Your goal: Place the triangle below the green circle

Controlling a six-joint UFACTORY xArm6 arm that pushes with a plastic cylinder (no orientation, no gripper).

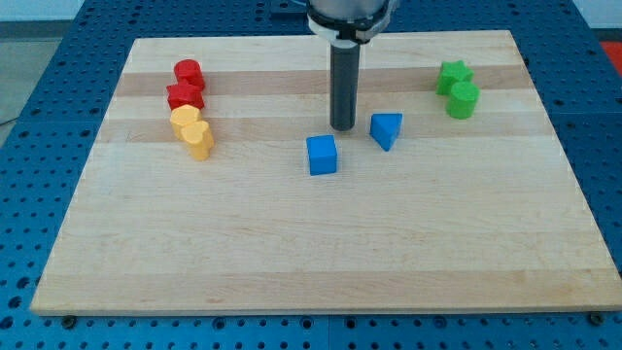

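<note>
A blue triangle (386,129) lies on the wooden board (321,253) just right of centre. A green circle (463,100) sits at the view's upper right, touching a green star (453,75) above it. My tip (342,127) rests on the board just left of the blue triangle, a small gap apart, and just above and right of a blue cube (322,155). The triangle is left of and slightly below the green circle.
At the view's upper left stand a red cylinder (188,72), a red star (185,95), a yellow hexagon (185,121) and a yellow heart (199,140) in a tight column. The board sits on a blue perforated table.
</note>
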